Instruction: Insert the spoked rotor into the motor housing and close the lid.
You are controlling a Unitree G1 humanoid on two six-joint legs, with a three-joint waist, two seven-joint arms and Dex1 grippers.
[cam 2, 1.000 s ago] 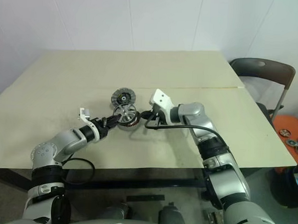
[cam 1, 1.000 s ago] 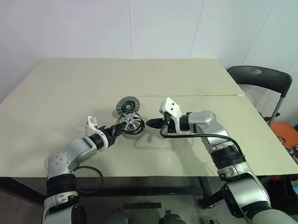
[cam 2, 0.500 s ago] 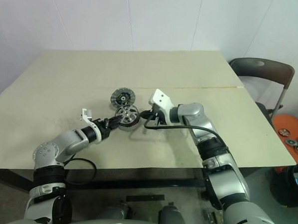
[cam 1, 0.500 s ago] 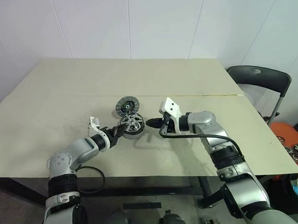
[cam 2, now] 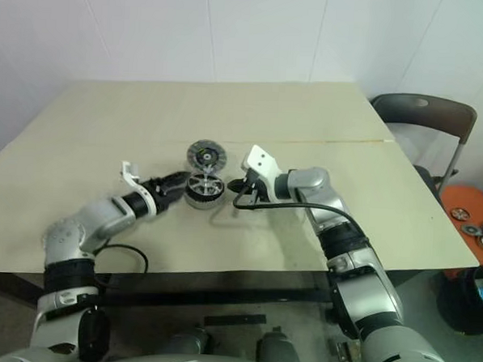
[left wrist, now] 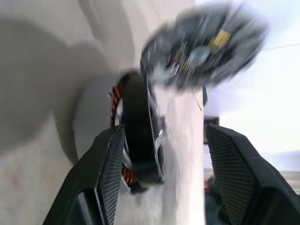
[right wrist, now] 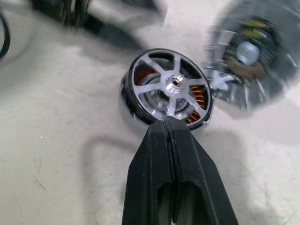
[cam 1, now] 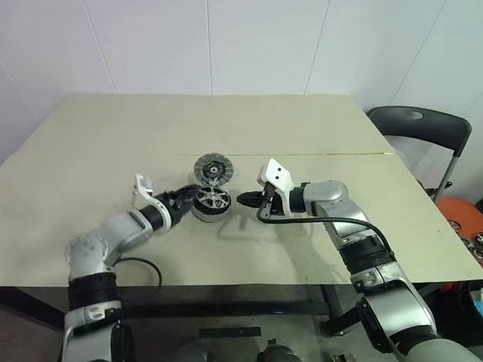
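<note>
Beige table [cam 1: 105, 149] surface is seen carrying the motor parts near the middle of the frame. The motor housing [cam 1: 198, 213] is placed flat at centre, with its round face turned upward and coppery windings visible at its rim in the right wrist view. The spoked rotor [cam 1: 213, 200] is seated on top of the housing, lying level, its spokes radiating from a small silvery hub that points straight up; being round, no long axis can be given. The lid [cam 1: 212, 168] is tilted up on its edge just above the housing in the frame, beside it, with its ribbed face and dark centre toward the camera; whether the two touch cannot be told.

The left end effector [cam 1: 189, 198] is found at the left edge of the housing, pointing toward the right of the frame. Its two fingers [left wrist: 110, 176] are spread apart on either side of the housing and rotor in the left wrist view, with a gap visible at one side, so nothing is gripped. The right end effector [cam 1: 245, 200] is positioned just right of the housing, pointing left, its fingers pressed together on nothing, the tip close to the housing's rim. A dark chair [cam 1: 423, 126] is seen at the right edge.
</note>
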